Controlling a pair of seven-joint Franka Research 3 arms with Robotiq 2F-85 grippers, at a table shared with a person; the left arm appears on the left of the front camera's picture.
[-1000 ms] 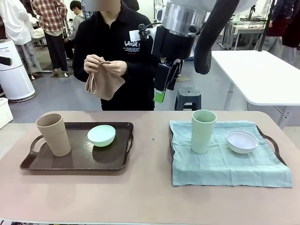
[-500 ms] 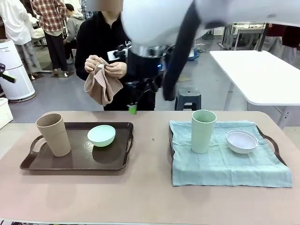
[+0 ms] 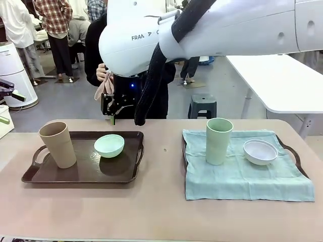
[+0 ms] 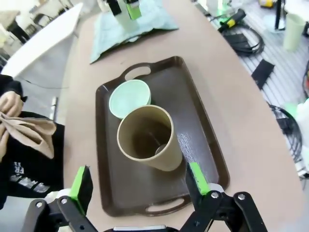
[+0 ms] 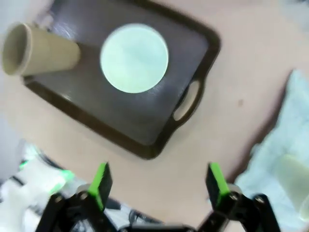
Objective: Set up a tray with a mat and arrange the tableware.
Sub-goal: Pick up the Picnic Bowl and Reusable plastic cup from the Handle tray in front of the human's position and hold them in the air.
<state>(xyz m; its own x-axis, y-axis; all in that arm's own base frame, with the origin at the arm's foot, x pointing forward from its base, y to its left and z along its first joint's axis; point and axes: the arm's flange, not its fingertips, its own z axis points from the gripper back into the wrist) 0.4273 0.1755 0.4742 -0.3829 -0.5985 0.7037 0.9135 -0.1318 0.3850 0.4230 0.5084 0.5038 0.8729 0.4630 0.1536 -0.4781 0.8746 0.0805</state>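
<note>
A brown tray (image 3: pixel 81 174) on the left carries a tan cup (image 3: pixel 58 144) and a mint green bowl (image 3: pixel 109 145). The tray on the right is covered by a teal mat (image 3: pixel 242 176), on which stand a pale green cup (image 3: pixel 218 141) and a white bowl (image 3: pixel 260 152). My right gripper (image 3: pixel 113 115) hangs open above the brown tray's far edge; its wrist view looks down on the mint bowl (image 5: pixel 134 58) and tan cup (image 5: pixel 38 48). My left gripper (image 4: pixel 139 180) is open, high off the tray's left end, to the left of the tan cup (image 4: pixel 147 137). A person holds a tan cloth (image 4: pixel 26 133).
The person stands at the far side, partly hidden behind my right arm (image 3: pixel 212 30). Bare tabletop (image 3: pixel 161 151) lies between the two trays and along the front edge. A white table (image 3: pixel 282 80) stands off to the back right.
My right arm has swung from the middle of the table leftward and down to the brown tray's far edge. The person's cloth is now mostly hidden behind it. The tableware has not moved.
</note>
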